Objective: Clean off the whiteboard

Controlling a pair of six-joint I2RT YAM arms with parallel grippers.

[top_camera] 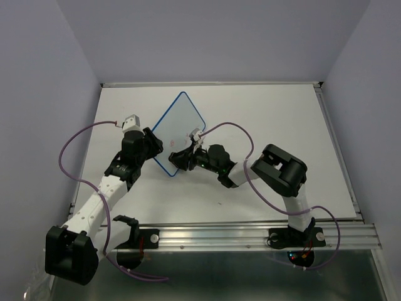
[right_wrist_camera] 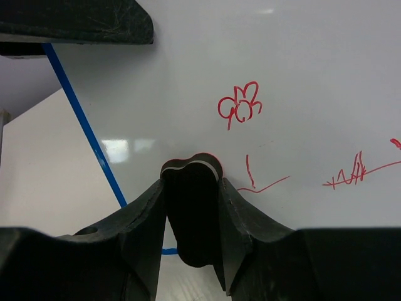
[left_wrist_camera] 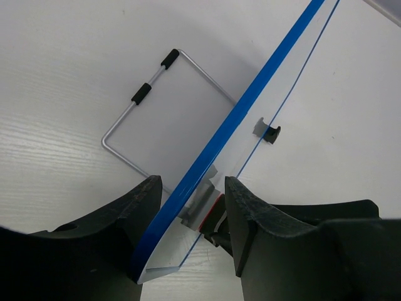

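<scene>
Whiteboard (top_camera: 178, 128) stands tilted, mid-way across the table (top_camera: 269, 119), red scribbles (right_wrist_camera: 240, 106) on its face. R gripper (right_wrist_camera: 191, 182) jaws are clamped on the eraser (right_wrist_camera: 191, 213), whose tip hides any contact w/ the board. L gripper (left_wrist_camera: 191, 188) jaws straddle the blue rim, part open; I can't tell if they pinch. Wire stand (left_wrist_camera: 119, 119) sits behind.

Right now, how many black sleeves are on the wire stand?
2, both on the stand's left bar: one sleeve near the top corner, one below it. The whiteboard hides part, so more may exist.
</scene>
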